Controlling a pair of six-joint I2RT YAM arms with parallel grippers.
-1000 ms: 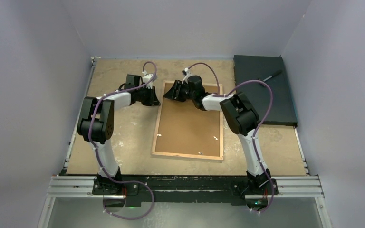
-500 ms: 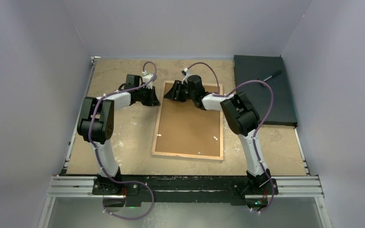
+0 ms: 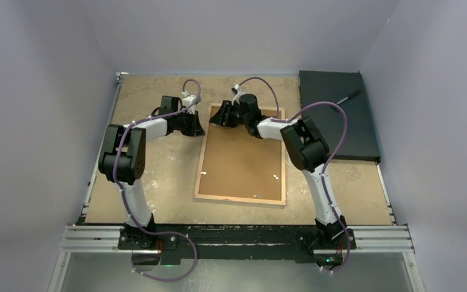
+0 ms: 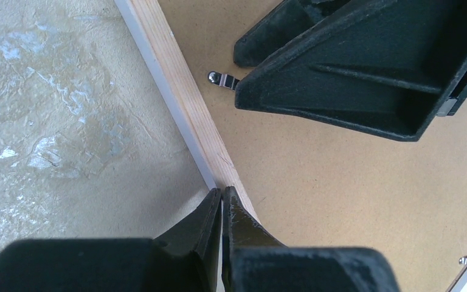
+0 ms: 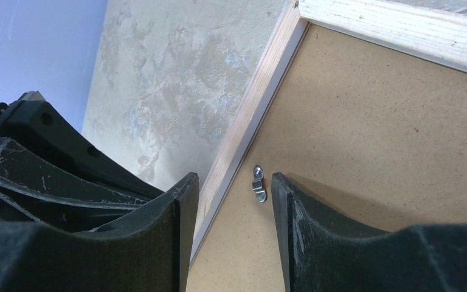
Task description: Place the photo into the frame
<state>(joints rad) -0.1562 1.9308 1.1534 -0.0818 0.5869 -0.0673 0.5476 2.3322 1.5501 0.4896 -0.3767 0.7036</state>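
The frame (image 3: 201, 163) lies face down mid-table, its light wood edge (image 4: 182, 97) up, with a brown backing board (image 3: 243, 158) set inside it. The photo is hidden. My left gripper (image 4: 222, 191) is shut with nothing between its tips, which rest at the frame's left wood edge near the far corner. My right gripper (image 5: 235, 179) is open just above the same corner. Its fingers straddle the wood edge (image 5: 249, 115) and a small metal turn clip (image 5: 258, 185) on the backing board. In the top view the left gripper (image 3: 198, 128) and right gripper (image 3: 216, 117) sit close together.
A black slab (image 3: 337, 115) with a pen (image 3: 348, 96) on it lies at the far right. More small metal clips (image 3: 276, 176) dot the backing board's right and near edges. Grey walls close in the table on three sides.
The right wrist has edged slightly toward the frame's far-left corner. The left arm and the frame have not visibly moved.
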